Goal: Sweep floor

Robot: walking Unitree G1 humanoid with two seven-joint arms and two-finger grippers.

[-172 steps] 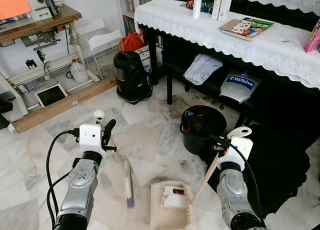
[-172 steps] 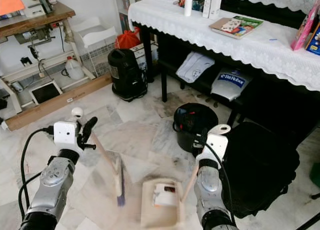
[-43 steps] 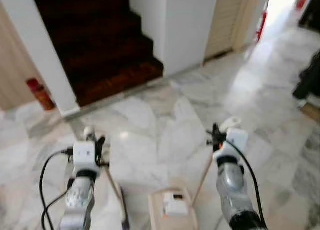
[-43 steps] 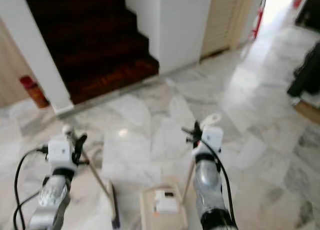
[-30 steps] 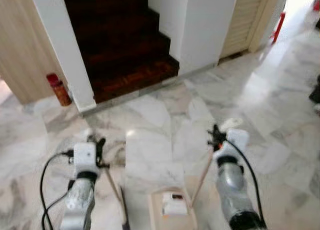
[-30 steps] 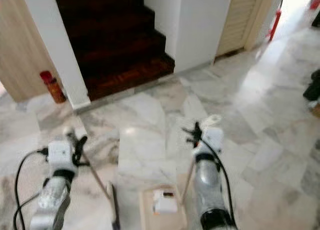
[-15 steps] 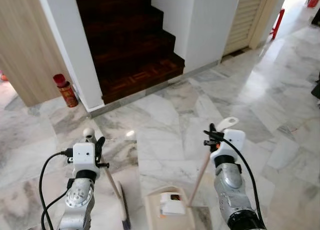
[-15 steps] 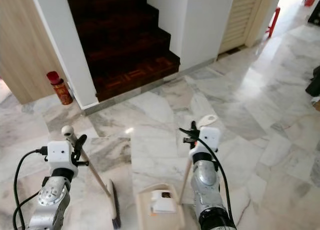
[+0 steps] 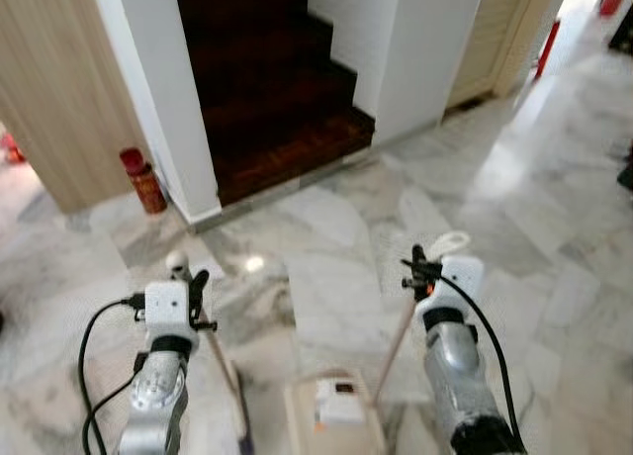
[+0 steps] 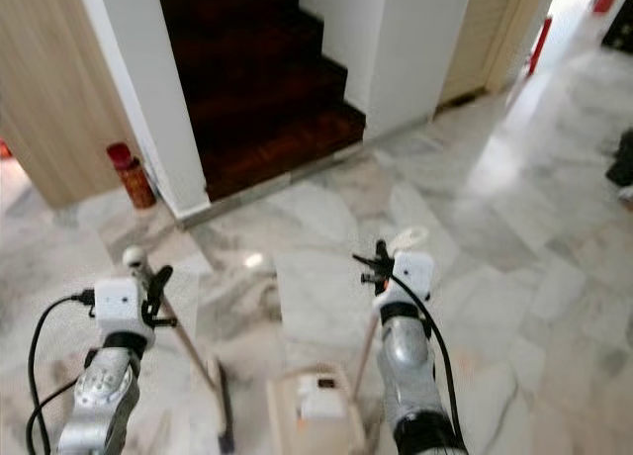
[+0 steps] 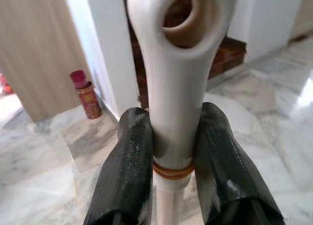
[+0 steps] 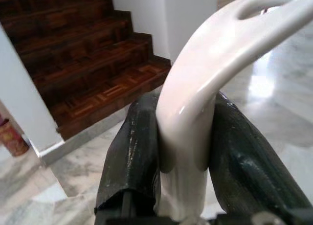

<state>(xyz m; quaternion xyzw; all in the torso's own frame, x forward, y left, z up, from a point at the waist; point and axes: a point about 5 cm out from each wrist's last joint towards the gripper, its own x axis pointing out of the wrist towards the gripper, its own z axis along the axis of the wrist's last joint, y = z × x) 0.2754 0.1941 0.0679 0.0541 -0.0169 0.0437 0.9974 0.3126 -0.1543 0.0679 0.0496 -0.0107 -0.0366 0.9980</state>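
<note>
Standing on pale marble floor (image 9: pixel 554 218) near the foot of a dark wooden staircase (image 9: pixel 277 99), flanked by white walls. Held a broom (image 10: pixel 188 361) in the left gripper (image 11: pixel 168 137), black fingers (image 11: pixel 129 171) pinched on either side of the cream handle just below its hanging loop. Angled that handle down and inward to a dark brush head resting low on the tiles between the two arms. Gripped a dustpan (image 10: pixel 316 406) by its long upright handle in the right gripper (image 12: pixel 183 137), fingers (image 12: pixel 132 151) pressed tight against the curved cream grip. Kept the pan itself — a pale tray with a small white piece inside — down at floor level, just beside the brush head. Showed a small red canister (image 9: pixel 143 178) against a wood-panelled wall (image 9: pixel 49 89), well apart from both tools, and a louvred door (image 9: pixel 499 30) off to the right.

Appeared to be between sweeps, carrying both tools toward a fresh patch — soft blur across the head views suggested walking. Made out no dust or litter on the tiles ahead. Called next for a halt, the pan's lip set flat on the marble, and the brush drawn toward it with both grips firm.
</note>
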